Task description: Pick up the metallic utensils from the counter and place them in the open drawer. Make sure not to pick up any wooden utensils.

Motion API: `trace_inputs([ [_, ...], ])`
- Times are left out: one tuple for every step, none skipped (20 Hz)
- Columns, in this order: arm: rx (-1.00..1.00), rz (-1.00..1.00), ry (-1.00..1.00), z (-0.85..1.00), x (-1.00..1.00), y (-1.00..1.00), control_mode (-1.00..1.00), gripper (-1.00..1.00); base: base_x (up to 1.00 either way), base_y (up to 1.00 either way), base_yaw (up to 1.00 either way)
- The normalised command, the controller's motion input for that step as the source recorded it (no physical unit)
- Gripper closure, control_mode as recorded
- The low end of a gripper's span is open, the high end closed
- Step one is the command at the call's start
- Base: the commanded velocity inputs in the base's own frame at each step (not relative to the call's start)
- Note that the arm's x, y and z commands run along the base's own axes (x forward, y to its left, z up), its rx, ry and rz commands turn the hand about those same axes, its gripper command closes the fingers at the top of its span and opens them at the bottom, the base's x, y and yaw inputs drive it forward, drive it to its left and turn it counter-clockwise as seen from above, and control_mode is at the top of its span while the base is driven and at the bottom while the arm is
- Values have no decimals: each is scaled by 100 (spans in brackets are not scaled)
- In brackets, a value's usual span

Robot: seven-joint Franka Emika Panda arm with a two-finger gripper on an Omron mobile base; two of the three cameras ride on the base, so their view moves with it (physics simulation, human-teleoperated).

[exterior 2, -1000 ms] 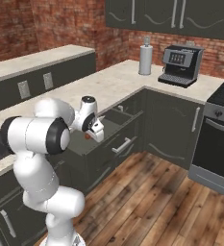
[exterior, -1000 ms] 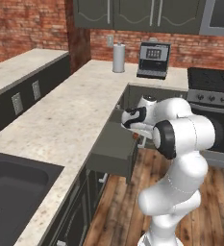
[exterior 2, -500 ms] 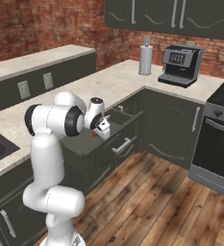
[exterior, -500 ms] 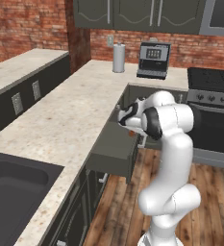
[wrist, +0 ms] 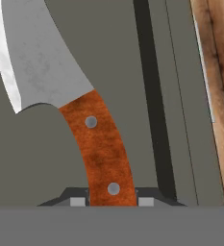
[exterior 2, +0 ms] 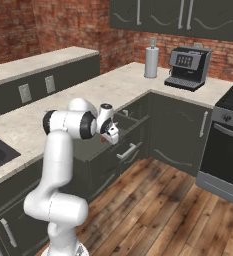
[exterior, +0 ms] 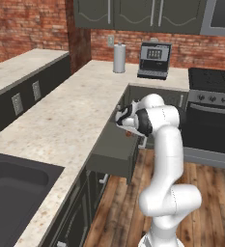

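My gripper (wrist: pixel 107 202) is shut on the orange-brown riveted handle of a metallic utensil (wrist: pixel 41 57), a cleaver-like knife with a broad grey blade. In the hand view the blade hangs over the dark grey inside of the open drawer (wrist: pixel 147 72). In the left base view the gripper (exterior: pixel 127 128) hovers over the open drawer (exterior: pixel 110 157), which juts out from under the pale speckled counter (exterior: pixel 70 111). From the right side the gripper (exterior 2: pixel 108 137) sits above the drawer (exterior 2: pixel 128 127), beside the counter (exterior 2: pixel 103 87). No wooden utensils are in view.
A silver canister (exterior: pixel 119 58) and a black coffee machine (exterior: pixel 154 60) stand at the back of the counter. A stove (exterior: pixel 213 82) is to the right and a dark sink (exterior: pixel 12 188) at the near left. Wooden floor (exterior 2: pixel 178 210) lies below the drawer.
The arm has swung its elbow forward and risen more upright. The hand stays over the open drawer, still shut on the knife.
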Motion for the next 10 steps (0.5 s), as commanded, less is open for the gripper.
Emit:
trace_inputs([
  [0, 0, 4, -50, 46, -14, -100, 100, 0, 0, 0],
  [0, 0, 4, -51, 46, -15, -100, 100, 0, 0, 0],
  [0, 0, 3, -53, 49, -16, -100, 100, 0, 0, 0],
  [0, 0, 2, -54, 46, -15, -100, 100, 0, 0, 0],
  [0, 0, 3, -55, 36, -14, -100, 100, 0, 0, 0],
  [0, 0, 3, -53, 34, -11, -100, 100, 0, 0, 0],
  [0, 0, 4, -51, 34, -9, -100, 100, 0, 0, 0],
  [0, 0, 4, -52, 36, -9, -100, 100, 0, 0, 0],
  [0, 0, 4, -54, 37, -9, -100, 100, 0, 0, 0],
  [0, 0, 7, -54, 39, -16, -100, 100, 0, 0, 0],
])
